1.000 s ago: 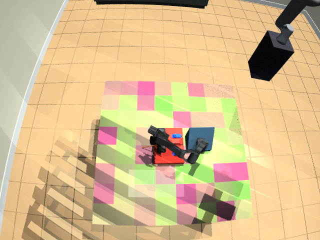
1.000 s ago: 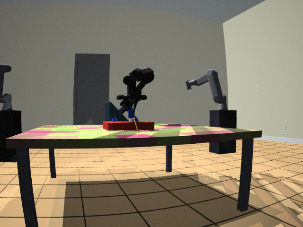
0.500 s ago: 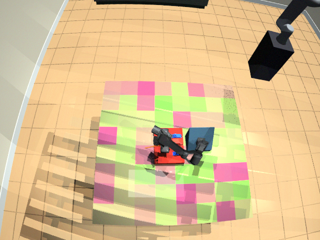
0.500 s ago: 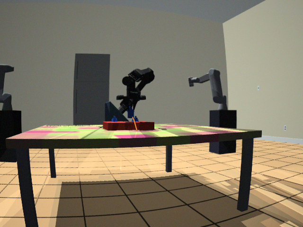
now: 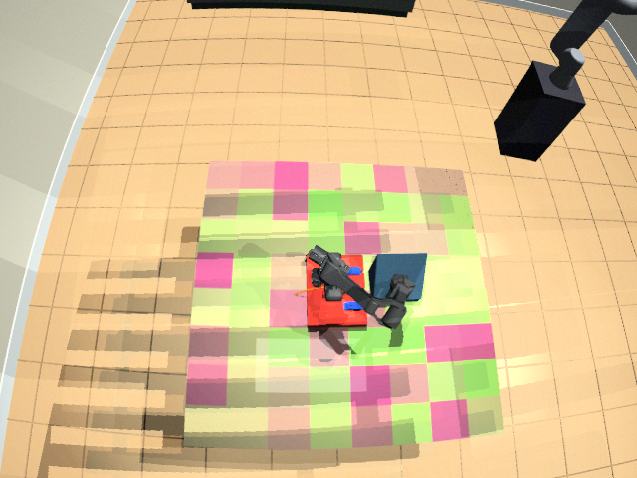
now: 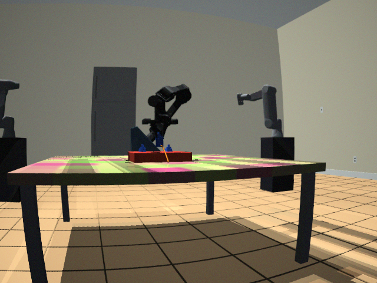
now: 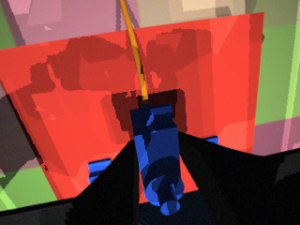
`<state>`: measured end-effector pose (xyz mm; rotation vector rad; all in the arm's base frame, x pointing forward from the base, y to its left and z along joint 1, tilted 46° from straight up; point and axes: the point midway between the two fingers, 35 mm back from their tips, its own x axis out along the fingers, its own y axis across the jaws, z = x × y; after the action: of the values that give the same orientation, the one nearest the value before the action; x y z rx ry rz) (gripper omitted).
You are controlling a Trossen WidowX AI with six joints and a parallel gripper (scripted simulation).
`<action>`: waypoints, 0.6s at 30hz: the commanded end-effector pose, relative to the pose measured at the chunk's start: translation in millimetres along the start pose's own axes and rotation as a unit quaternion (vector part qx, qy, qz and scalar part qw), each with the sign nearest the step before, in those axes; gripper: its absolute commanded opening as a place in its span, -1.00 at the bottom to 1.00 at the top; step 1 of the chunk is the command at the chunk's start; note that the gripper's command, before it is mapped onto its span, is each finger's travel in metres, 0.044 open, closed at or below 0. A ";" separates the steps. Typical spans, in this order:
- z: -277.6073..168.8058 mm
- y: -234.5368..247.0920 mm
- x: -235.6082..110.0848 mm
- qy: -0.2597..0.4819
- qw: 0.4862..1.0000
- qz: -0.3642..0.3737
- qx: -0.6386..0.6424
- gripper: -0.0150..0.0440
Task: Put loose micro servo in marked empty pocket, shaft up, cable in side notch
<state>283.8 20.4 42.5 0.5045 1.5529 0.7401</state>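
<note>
My gripper [image 7: 156, 142] [image 6: 159, 137] [image 5: 323, 280] is shut on the loose blue micro servo [image 7: 156, 141] [image 6: 159, 141]. It holds the servo a little above the red deck [image 7: 70, 108] [image 5: 331, 315] [image 6: 146, 157], with the output shaft end toward the wrist camera. The dark empty pocket [image 7: 122, 112] lies just under and beyond the servo's lower end. The servo's orange cable [image 7: 133, 42] [image 5: 304, 292] [image 6: 166, 156] runs out over the deck's edge onto the table. The arm hides the servo in the overhead view.
Two other blue servos [image 7: 99, 168] [image 7: 212, 140] [image 5: 353, 270] [image 5: 352, 306] sit mounted in the deck on either side of the gripper. The arm's dark blue base block [image 5: 398, 275] stands right beside the deck. The checkered table [image 5: 247, 401] surrounds it. Another arm on a black pedestal [image 6: 277, 158] stands off the table.
</note>
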 end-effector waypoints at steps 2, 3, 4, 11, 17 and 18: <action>-0.5 -4.2 -0.7 -0.001 1.000 -0.002 0.026 -0.49; -0.5 -4.2 -0.7 -0.001 0.999 -0.002 0.041 -0.49; -0.5 -4.2 -0.7 -0.001 0.998 -0.002 0.057 -0.49; -0.5 -4.2 -0.7 -0.001 0.984 -0.002 0.178 -0.49; -0.5 -4.2 -0.7 -0.001 0.960 -0.002 0.279 -0.49; -0.5 -4.2 -0.7 -0.001 0.955 -0.002 0.296 -0.49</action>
<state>283.7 18.4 40.7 0.8578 1.7336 0.3590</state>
